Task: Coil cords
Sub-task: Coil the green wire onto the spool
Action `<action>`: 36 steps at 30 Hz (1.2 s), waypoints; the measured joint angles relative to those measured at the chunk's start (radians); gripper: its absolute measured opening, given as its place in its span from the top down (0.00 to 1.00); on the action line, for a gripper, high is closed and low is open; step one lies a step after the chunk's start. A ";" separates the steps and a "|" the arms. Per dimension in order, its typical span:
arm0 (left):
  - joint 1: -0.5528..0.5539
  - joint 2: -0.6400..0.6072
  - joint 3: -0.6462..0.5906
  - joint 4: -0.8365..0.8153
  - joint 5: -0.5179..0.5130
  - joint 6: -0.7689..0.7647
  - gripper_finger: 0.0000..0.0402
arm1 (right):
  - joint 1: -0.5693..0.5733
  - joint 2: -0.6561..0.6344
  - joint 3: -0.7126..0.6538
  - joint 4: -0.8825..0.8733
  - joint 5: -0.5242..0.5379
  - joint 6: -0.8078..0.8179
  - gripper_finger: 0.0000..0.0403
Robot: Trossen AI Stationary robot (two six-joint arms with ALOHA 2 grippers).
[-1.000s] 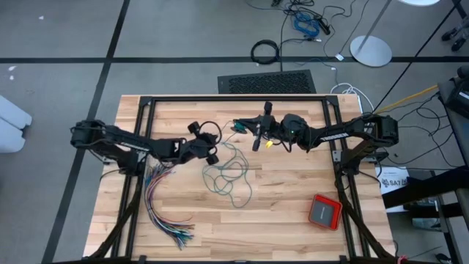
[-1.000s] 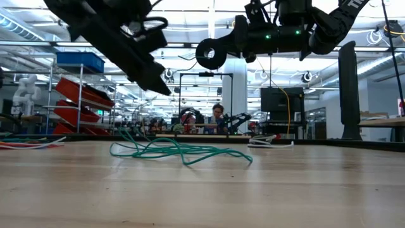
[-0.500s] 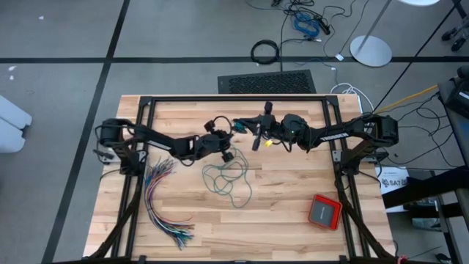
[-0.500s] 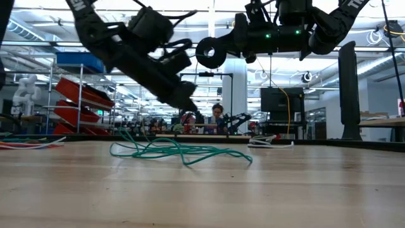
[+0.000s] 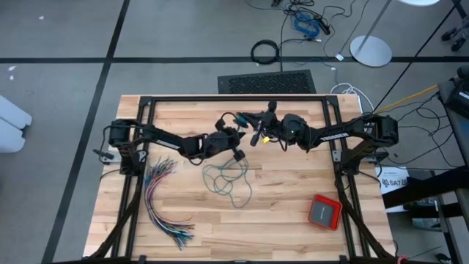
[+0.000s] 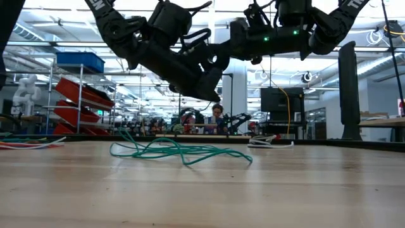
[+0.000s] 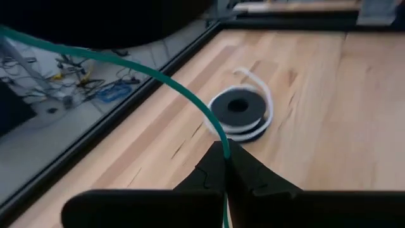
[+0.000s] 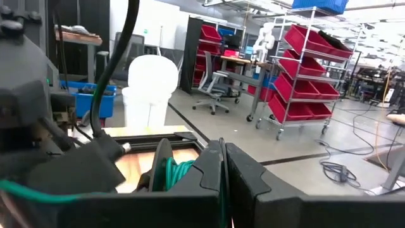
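Some coiling looks done so far, but most of the teal-green cord (image 5: 229, 176) is sprawled in a loose tangle mid-counter (image 5: 293, 220), with one stretch lifted and clamped in the left hand (image 5: 236, 138), and a black spool wound with green cord is gripped in the shut right hand (image 5: 255, 134) just beside it. The black cord can't be picked out for sure. Fanned coloured wires (image 5: 163, 205) are parked at the left edge and a red box (image 5: 325, 211) at the right, both apart from the tangle.
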 joint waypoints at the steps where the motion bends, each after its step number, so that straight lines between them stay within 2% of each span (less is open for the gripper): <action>1: 0.000 0.000 0.000 0.015 0.009 -0.010 1.00 | 0.000 0.000 0.000 0.001 0.000 0.000 1.00; 7: 0.006 0.000 0.001 0.072 0.051 -0.073 1.00 | 0.000 0.014 0.000 0.033 0.002 0.037 1.00; 18: 0.009 0.000 0.038 0.066 0.075 -0.117 1.00 | 0.002 0.165 0.000 0.217 0.050 0.097 1.00; 24: 0.009 0.000 0.038 0.024 0.076 -0.139 1.00 | 0.001 0.183 0.000 0.205 0.050 0.057 1.00; 36: 0.007 -0.016 0.037 -0.065 0.110 -0.127 1.00 | -0.005 0.183 0.000 0.028 0.071 -0.034 1.00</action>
